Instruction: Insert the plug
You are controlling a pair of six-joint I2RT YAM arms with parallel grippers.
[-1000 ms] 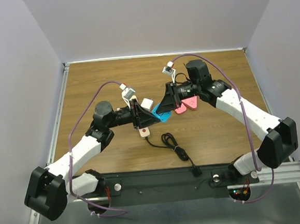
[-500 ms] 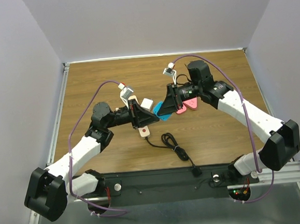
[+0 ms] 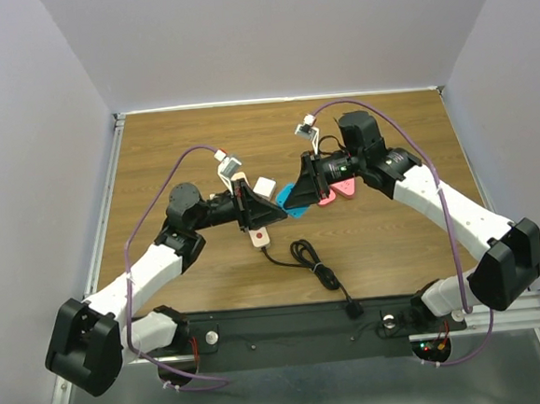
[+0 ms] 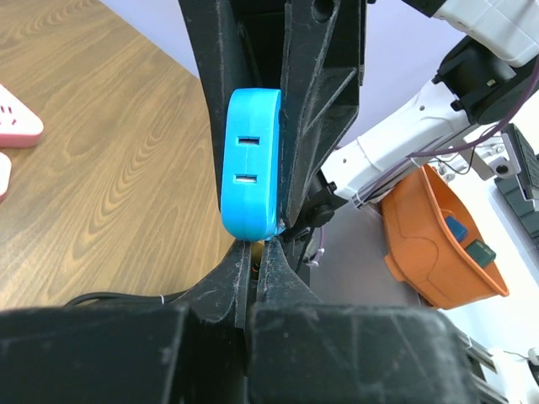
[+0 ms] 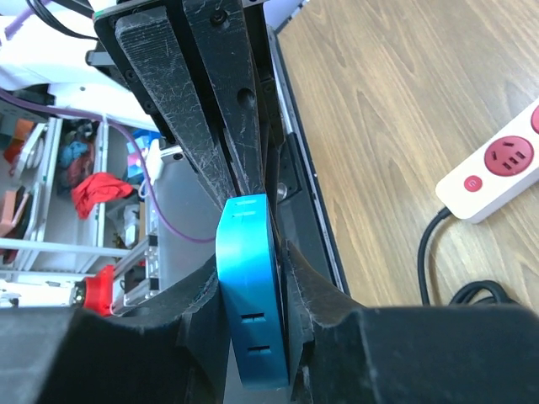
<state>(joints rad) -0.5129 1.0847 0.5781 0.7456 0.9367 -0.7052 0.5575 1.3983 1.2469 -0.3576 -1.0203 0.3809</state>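
Right fingers (image 5: 305, 295) clamp the flat blue plastic plug block (image 5: 251, 295) above the wooden surface (image 3: 395, 239), its long axis aimed at the left fingers (image 4: 221, 282), which are pinched shut against its end. The white red-socketed power strip (image 3: 262, 237) lies just below, nearer the left arm.

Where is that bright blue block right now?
In the top view the blue block hangs over the table's middle, pinched in the right gripper, with the left gripper just to its left and a pink piece to its right.
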